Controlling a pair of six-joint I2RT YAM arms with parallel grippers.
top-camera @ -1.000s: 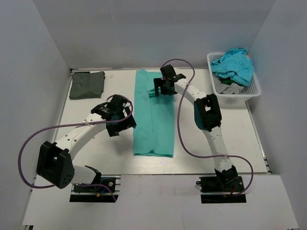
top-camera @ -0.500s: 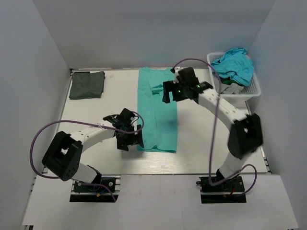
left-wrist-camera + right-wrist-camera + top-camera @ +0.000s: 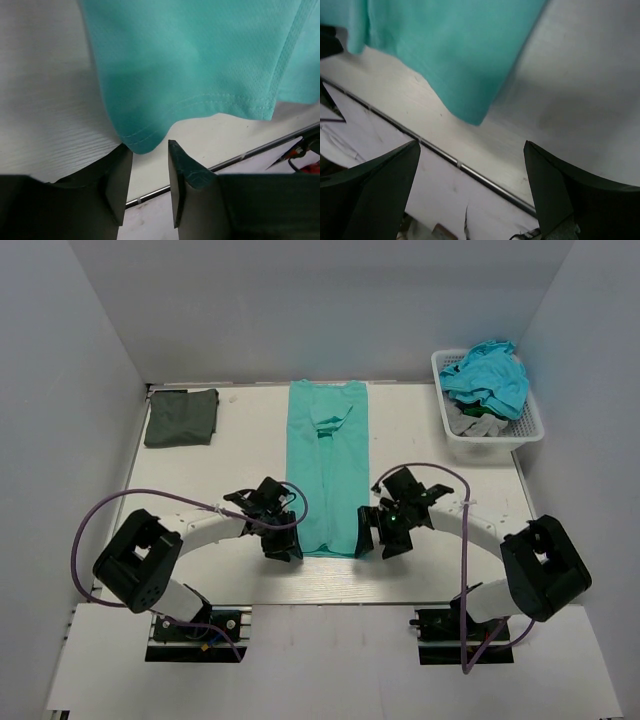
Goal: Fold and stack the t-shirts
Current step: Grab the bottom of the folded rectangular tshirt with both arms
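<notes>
A teal-green t-shirt (image 3: pixel 325 475) lies folded into a long strip down the table's middle. My left gripper (image 3: pixel 285 545) is at its near left corner; the left wrist view shows that hem corner (image 3: pixel 143 142) right at the fingertips of the gripper (image 3: pixel 149 146), whose jaws stand narrowed with a gap. My right gripper (image 3: pixel 372 538) sits at the near right corner, wide open (image 3: pixel 471 145), with the shirt's corner (image 3: pixel 472 112) just ahead of it. A dark grey-green t-shirt (image 3: pixel 181 417) lies folded at the far left. Turquoise-blue t-shirts (image 3: pixel 487 375) and a grey one (image 3: pixel 478 425) fill the basket.
The white lattice basket (image 3: pixel 527 430) stands at the far right corner. The table's near edge, with a metal strip (image 3: pixel 445 152), runs just below both grippers. Grey walls close in the left, right and far sides.
The right arm has swung from the shirt's upper part down to its near right corner; the left has moved slightly, from beside the shirt to its near left corner. The left jaws have narrowed from wide open. The right jaws stay wide.
</notes>
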